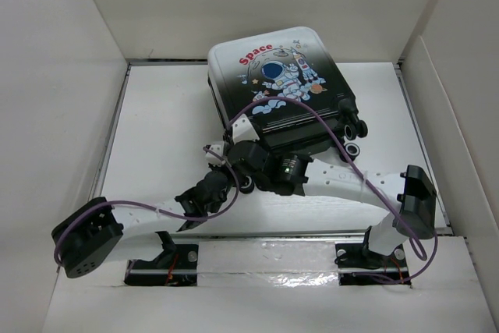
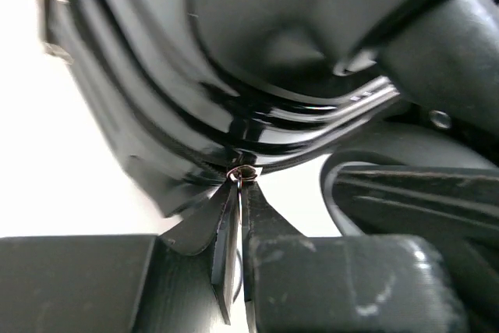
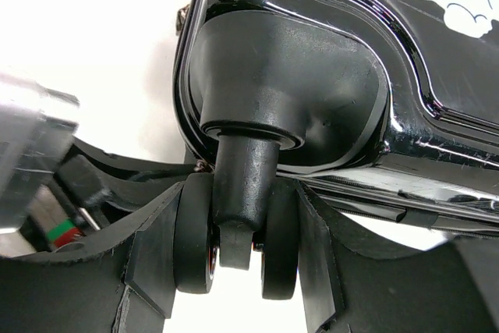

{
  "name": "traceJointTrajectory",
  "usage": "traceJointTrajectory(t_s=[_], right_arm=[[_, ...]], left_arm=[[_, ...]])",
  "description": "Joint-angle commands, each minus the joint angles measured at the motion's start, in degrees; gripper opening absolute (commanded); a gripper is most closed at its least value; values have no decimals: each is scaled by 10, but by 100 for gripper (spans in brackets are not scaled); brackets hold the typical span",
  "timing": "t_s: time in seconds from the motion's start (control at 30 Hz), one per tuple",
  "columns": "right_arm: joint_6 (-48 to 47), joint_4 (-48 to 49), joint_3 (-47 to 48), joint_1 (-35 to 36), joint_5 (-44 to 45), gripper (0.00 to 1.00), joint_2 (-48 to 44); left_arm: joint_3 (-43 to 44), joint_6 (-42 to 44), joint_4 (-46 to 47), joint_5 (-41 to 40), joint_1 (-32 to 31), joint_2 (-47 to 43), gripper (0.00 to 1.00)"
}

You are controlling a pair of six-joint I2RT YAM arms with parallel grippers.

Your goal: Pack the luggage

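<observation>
Low in the frame, left tool (image 2: 240,183) pinched tight on a small metal zipper ring (image 2: 243,171). Beside it, right tool (image 3: 234,251) clamped around a black twin caster wheel (image 3: 195,235). Just beyond, lying closed on the white surface (image 1: 164,130), white-to-black hard-shell luggage (image 1: 273,83) with astronaut cartoon. Upper centre, on the lid, red lettering (image 1: 255,57): "Space".
</observation>
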Motion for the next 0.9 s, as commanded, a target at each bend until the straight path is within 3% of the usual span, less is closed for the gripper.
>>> traceJointTrajectory(t_s=[0.0, 0.4, 0.57, 0.77, 0.8, 0.83, 0.87], right_arm=[[-24, 18, 1, 14, -3, 9, -41], [43, -34, -104, 14, -15, 1, -141], [47, -27, -136, 37, -38, 0, -163], [42, -16, -123, 68, -57, 0, -144], [30, 20, -117, 73, -79, 0, -130], [24, 20, -117, 73, -79, 0, -130], [19, 32, -110, 73, -94, 0, -126]], left_arm=[[-4, 22, -31, -87, 14, -33, 0], [-11, 34, -126, -82, 113, -115, 0], [38, 32, -107, -56, 188, -59, 0], [61, -52, -99, 4, 284, -33, 0], [70, -95, -133, 3, 273, -72, 31], [70, -96, -141, 3, 273, -72, 32], [69, -104, -150, -2, 266, -115, 44]])
